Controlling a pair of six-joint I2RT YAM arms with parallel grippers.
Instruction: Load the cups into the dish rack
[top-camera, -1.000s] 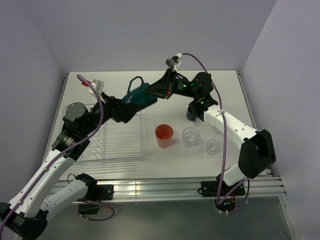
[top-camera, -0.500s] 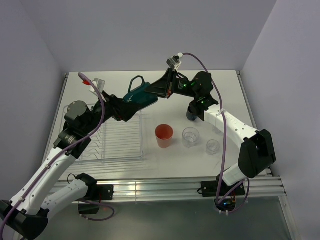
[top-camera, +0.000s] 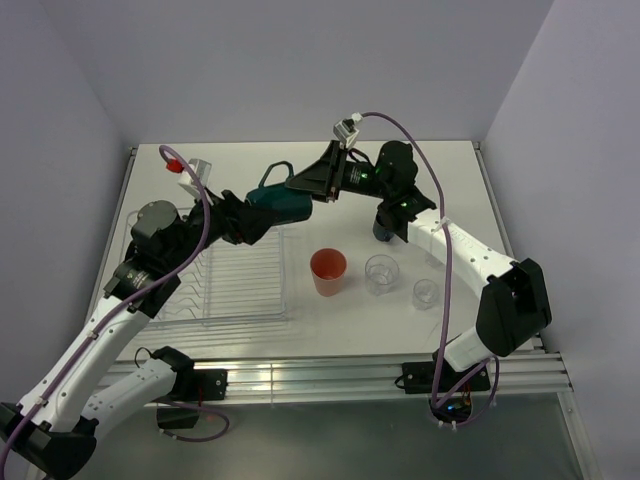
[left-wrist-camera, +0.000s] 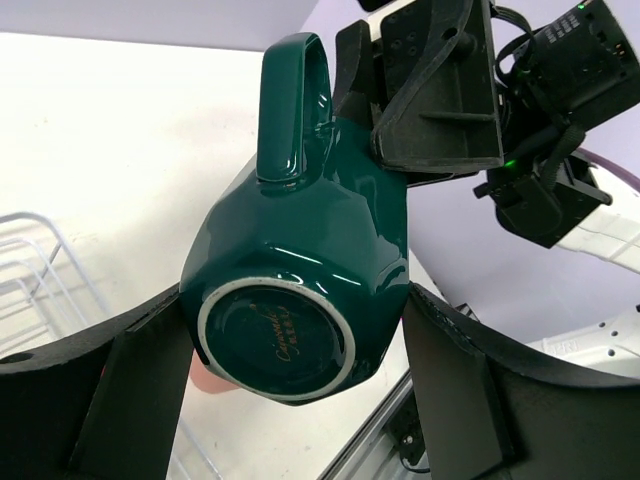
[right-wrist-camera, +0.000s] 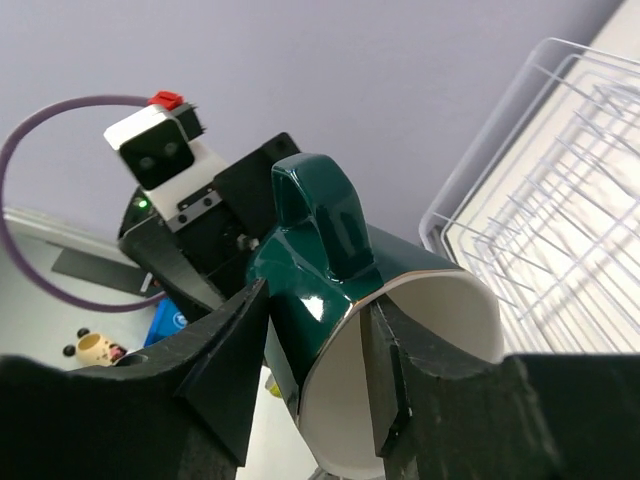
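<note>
Just past the far corner of the dish rack (top-camera: 240, 318), trust the left gripper (left-wrist-camera: 298, 305) — clamped on the flanks of the dark teal mug (left-wrist-camera: 320, 230), aloft and sideways. Farther on, slide the right gripper (right-wrist-camera: 315, 300), slack astride the rim, straight back off the mouth without dragging the wall — then tip the mug mouth down into the rack.
</note>
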